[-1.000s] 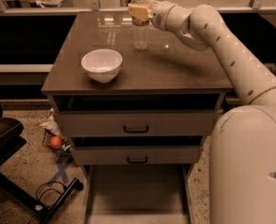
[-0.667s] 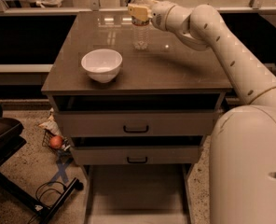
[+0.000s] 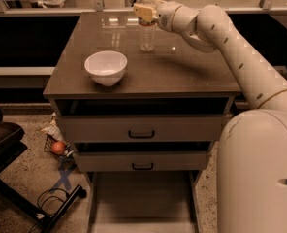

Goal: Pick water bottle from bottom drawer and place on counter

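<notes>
The water bottle (image 3: 147,35) stands upright on the counter (image 3: 182,72), toward its back middle, white cap up. My gripper (image 3: 144,12) reaches in from the right and is opening around the bottle's shoulder, just below the cap. The bottle's base rests on the counter top. The bottom drawer (image 3: 143,203) is pulled out at the foot of the cabinet and its flat floor is bare.
A white bowl (image 3: 105,67) sits on the counter's left front part. Two upper drawers with black handles (image 3: 141,134) are slightly ajar. On the floor to the left lie an orange ball (image 3: 58,147), cables and a dark chair base (image 3: 3,140). A rail runs behind the counter.
</notes>
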`<state>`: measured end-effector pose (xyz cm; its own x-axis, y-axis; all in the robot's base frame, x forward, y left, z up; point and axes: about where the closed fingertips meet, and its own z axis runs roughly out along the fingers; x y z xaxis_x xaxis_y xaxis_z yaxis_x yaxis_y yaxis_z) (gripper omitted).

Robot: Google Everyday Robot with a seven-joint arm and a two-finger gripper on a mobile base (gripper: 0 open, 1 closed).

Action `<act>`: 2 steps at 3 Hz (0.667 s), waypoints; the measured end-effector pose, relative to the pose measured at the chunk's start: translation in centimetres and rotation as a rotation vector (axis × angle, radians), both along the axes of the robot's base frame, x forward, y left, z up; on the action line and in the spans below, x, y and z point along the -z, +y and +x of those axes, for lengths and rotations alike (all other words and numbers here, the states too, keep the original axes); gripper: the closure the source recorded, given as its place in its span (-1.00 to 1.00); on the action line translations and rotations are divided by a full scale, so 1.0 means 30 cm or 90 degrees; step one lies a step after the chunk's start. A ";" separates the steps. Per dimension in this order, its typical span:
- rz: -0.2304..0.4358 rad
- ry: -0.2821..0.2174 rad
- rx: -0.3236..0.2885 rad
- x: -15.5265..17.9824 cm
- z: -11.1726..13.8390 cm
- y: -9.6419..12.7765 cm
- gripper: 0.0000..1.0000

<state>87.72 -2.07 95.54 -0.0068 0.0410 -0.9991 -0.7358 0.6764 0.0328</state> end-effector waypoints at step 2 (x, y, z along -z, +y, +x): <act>0.001 0.001 -0.005 0.003 0.000 0.020 -1.00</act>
<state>87.72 -1.48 95.46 -0.0085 0.0419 -0.9991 -0.7407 0.6710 0.0345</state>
